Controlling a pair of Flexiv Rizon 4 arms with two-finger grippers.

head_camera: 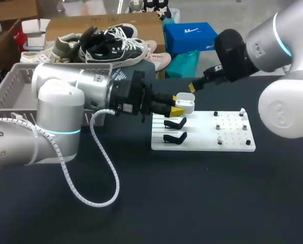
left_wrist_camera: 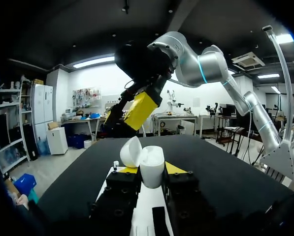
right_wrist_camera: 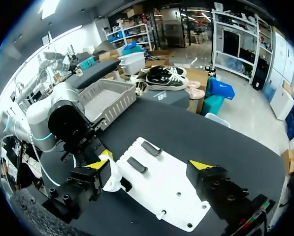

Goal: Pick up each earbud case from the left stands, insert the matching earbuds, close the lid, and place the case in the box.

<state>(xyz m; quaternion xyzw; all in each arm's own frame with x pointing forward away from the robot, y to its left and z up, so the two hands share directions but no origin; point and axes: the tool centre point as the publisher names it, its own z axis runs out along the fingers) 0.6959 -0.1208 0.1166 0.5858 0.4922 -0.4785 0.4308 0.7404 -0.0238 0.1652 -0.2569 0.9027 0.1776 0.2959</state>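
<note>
My left gripper (head_camera: 177, 104) is shut on a white earbud case (head_camera: 187, 103) with its lid up, held just above the far left corner of the white board (head_camera: 202, 145). In the left wrist view the case (left_wrist_camera: 151, 168) stands upright between the yellow tips of the left gripper (left_wrist_camera: 151, 169). My right gripper (head_camera: 194, 87) hangs close behind and above the case, wide open and holding nothing. In the right wrist view the right gripper (right_wrist_camera: 149, 168) straddles the board (right_wrist_camera: 166, 189), and the case (right_wrist_camera: 113, 178) is beside one of its fingers. Two black stands (head_camera: 174, 123) on the board are bare.
Small dark pieces (head_camera: 219, 126) sit on pegs on the board's right half. A grey slatted basket (head_camera: 9, 89) stands at the table's back left. My left arm's white cable (head_camera: 98, 198) loops over the black tabletop in front.
</note>
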